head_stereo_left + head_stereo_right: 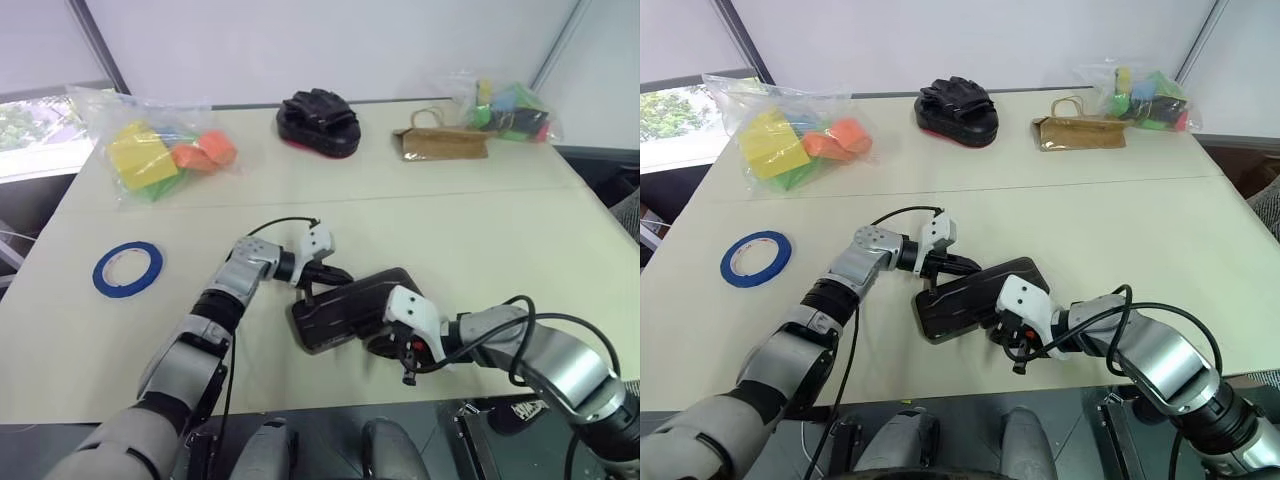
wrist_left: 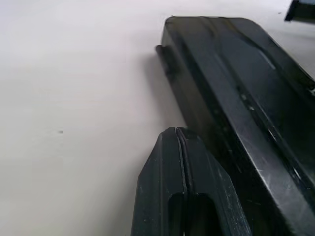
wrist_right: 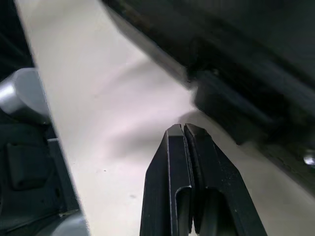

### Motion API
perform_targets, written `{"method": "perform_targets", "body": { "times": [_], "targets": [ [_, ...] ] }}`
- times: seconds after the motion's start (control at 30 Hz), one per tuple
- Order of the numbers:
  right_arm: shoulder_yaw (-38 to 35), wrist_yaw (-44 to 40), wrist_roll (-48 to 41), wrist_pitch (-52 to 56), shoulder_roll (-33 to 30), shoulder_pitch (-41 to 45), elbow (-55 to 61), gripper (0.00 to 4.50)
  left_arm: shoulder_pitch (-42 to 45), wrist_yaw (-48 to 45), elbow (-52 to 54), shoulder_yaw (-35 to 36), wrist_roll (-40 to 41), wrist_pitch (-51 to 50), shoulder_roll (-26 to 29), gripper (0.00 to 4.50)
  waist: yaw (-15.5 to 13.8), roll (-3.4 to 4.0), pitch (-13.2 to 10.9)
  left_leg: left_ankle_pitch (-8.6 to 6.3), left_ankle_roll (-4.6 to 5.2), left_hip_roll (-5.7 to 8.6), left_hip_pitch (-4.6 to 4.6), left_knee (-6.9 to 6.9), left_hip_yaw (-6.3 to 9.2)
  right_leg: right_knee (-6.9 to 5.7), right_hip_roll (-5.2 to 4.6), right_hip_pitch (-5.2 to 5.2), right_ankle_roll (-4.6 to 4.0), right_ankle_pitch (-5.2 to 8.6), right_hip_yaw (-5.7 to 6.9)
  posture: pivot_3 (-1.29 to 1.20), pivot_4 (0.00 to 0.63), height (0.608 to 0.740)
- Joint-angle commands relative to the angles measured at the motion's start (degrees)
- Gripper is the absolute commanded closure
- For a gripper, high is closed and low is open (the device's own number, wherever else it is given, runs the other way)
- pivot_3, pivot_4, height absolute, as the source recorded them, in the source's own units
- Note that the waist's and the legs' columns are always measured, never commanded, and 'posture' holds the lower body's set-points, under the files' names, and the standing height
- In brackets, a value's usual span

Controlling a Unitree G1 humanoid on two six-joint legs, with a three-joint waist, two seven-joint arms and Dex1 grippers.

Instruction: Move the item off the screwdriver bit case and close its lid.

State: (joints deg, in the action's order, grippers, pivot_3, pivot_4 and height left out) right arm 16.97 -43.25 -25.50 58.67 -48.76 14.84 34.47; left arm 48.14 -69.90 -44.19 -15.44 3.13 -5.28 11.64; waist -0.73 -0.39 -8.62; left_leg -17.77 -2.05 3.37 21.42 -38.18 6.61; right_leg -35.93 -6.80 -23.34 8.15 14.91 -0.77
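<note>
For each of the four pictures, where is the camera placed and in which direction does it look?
Left eye view: on the head, looking forward and down at the table; both arms show, either side of the screwdriver bit case.
Right eye view: beside it, same scene; the left gripper and right gripper are at the case.
Left wrist view: along shut fingers beside the case's edge.
Right wrist view: along shut fingers toward the case's underside.
All four share the case.

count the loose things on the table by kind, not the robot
plastic bags of coloured items: 2
black padded mitt: 1
brown paper bag: 1
blue tape roll: 1
screwdriver bit case: 1
total: 6
</note>
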Motion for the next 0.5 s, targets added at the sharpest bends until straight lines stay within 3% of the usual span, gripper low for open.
{"method": "perform_targets", "body": {
  "times": [0.03, 0.5],
  "targets": [
    [-0.83, 1.31, 1.88, -1.17, 0.48, 1.32, -1.42, 4.46, 0.52, 0.29, -1.34, 0.24, -0.40, 1.18, -0.65, 4.50, 0.02, 0.00, 0.00, 0.00, 0.00, 0.00, 0.00, 0.00, 0.00, 0.00, 0.00, 0.00, 0.00, 0.00, 0.00, 0.00, 0.150, 0.740],
    [2.51, 1.95, 5.49, -3.71, 4.58, 2.07, -3.87, 4.46, -6.05, -2.82, 8.61, -3.27, -0.70, -2.18, -1.85, 4.50, 0.75, 0.00, 0.00, 0.00, 0.00, -0.07, -0.07, 0.03, 0.00, -0.09, 0.06, -0.01, 0.00, 0.00, 0.00, 0.00, 0.150, 0.740]
  ]
}}
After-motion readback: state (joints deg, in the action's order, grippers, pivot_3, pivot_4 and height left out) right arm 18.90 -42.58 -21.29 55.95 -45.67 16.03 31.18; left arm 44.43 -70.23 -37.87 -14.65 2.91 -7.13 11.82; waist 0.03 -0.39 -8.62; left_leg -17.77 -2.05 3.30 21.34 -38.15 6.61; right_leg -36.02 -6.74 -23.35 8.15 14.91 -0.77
